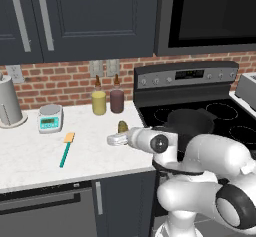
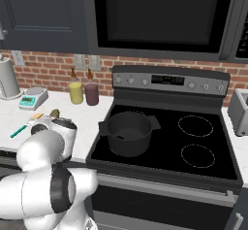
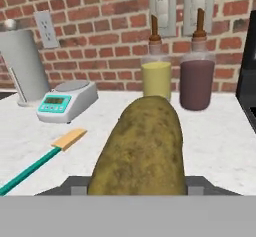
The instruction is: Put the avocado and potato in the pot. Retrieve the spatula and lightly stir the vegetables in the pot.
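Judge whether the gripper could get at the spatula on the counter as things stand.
Probably not yet: the gripper has the potato between its jaws, so it must drop that first. Otherwise the spatula lies flat on open counter nearby, nothing on it.

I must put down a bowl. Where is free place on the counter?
Free: the white counter in front of the spatula, toward its front edge. Crowded: around the potato, with the yellow bottle and dark bottle behind.

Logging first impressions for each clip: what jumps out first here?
The olive-brown oval potato looms large in the hand view, sitting between the tool's fingers on the white counter. Left of it lies the teal-handled spatula with a tan blade. On the black stove, the deep dark metal pot waits.
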Robot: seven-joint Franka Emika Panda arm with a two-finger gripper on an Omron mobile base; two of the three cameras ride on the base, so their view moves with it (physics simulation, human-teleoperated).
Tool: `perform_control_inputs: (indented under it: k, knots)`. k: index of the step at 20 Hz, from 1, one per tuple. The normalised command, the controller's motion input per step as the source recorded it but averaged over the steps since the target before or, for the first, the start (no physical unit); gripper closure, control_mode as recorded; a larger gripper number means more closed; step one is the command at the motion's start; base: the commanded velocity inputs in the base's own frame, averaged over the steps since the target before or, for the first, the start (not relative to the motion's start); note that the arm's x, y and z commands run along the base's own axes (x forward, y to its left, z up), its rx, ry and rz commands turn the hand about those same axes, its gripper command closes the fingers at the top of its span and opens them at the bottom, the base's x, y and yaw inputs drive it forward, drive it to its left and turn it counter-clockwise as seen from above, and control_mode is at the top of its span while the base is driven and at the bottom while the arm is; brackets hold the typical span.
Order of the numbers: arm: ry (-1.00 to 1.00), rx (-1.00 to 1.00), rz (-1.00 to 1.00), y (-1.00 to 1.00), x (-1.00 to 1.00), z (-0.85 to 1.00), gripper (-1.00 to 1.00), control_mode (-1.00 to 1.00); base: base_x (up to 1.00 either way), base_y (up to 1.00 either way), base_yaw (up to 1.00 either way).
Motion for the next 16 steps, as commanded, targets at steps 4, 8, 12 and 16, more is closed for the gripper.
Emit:
perform_control_inputs:
  k: [4,8,12,16]
  knots:
    - [0.06,-0.06,-0.07,0.11,-0.67,1.0,1.0,-1.0,0.0,0.0,0.0]
    - [0.22,0.0,-0.1,0.0,-0.54,1.0,1.0,-1.0,0.0,0.0,0.0]
    - [0.29,0.0,-0.15,-0.06,-0.55,1.0,1.0,-1.0,0.0,0.0,0.0]
    - [0.28,0.0,-0.19,-0.44,-0.5,1.0,1.0,-1.0,0.0,0.0,0.0]
